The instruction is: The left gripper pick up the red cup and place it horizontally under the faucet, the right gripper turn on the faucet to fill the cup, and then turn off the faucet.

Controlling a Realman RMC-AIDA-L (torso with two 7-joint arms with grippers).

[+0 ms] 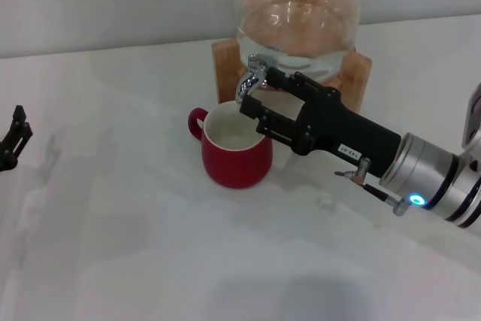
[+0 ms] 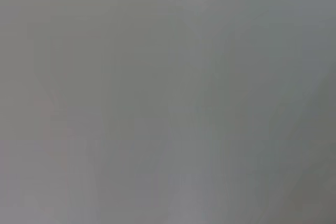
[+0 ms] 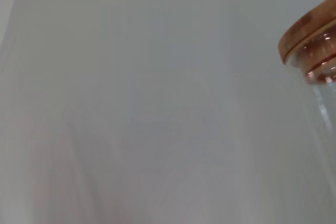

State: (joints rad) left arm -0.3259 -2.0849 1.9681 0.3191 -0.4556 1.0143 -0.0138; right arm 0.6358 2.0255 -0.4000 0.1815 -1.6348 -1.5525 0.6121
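My right hand (image 1: 254,95), a long black claw with a white label on a silver cylindrical wrist lit by a blue light, reaches in from the right of the head view to the small shiny chrome faucet (image 1: 249,80). Its fingers sit apart, one above and one below, with the upper one touching the faucet's body; whether they press on the lever I cannot tell.

The squat dark-red ceramic cup (image 1: 235,145) with a white inside stands upright on the white desk (image 1: 135,246), directly under the down-curved spout, its small loop handle turned toward my left. Its white inside is in view, though I cannot tell whether water is in it.

The faucet is fixed to a clear glass dispenser (image 1: 297,16) resting on a wooden stand (image 1: 359,73) just behind the cup. The right wrist view catches the dispenser's wooden lid (image 3: 310,32).

My left hand (image 1: 13,138), a black two-fingered claw, sits at the far left edge of the desk, well apart from the cup, its fingers spread and holding nothing.
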